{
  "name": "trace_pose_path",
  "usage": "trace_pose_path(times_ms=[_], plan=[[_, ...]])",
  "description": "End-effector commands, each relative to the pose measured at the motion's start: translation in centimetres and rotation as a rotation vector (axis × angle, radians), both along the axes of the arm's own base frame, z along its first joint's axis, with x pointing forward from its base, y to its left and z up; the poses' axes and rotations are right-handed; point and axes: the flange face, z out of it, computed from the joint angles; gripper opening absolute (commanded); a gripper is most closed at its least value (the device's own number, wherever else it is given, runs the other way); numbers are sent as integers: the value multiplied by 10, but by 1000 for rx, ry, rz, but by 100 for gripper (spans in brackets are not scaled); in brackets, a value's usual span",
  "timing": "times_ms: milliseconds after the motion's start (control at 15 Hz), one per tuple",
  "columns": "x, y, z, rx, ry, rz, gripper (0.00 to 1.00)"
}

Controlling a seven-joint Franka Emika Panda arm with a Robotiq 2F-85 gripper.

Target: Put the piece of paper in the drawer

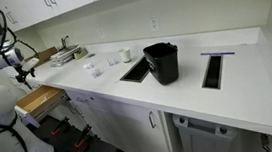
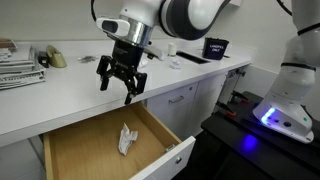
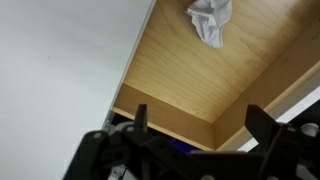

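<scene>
The piece of paper is lying crumpled into a loose white wad on the bare wooden floor of the drawer. It is sitting out beyond the counter's front edge, nearer the counter than the drawer's white front panel. In the wrist view it is showing at the top of the picture, alone on the tan wood and touching neither side wall.

By its look, the wad is handling as something very light and soft. Its folds are giving under any pinch, it is offering no firm edge, and it is likely springing back a little when let go. It is not slippery or breakable, though thin paper can tear if it is dragged. Should it need moving, the best hold seems to be on one of the raised ridges at its top, pinched from straight above, since the flatter skirt is lying too close to the wood to get under.

The drawer is standing pulled well out from under the front edge of the counter. The paper looks to be resting fully inside, so the placing seems done.

The gripper is hanging above that front edge, well clear of the wad, with its jaws spread apart and nothing between them. In an exterior view, a black bin is standing far along the counter, toward its other end.
</scene>
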Motion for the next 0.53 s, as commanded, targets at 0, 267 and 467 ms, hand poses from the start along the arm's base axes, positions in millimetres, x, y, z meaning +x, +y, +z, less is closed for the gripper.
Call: trace_pose_path(times_ms=[0, 267, 467], plan=[[-4, -19, 46, -20, 18, -10, 100], [-3, -31, 81, -38, 49, -20, 100], [-2, -39, 96, -41, 63, -25, 100]])
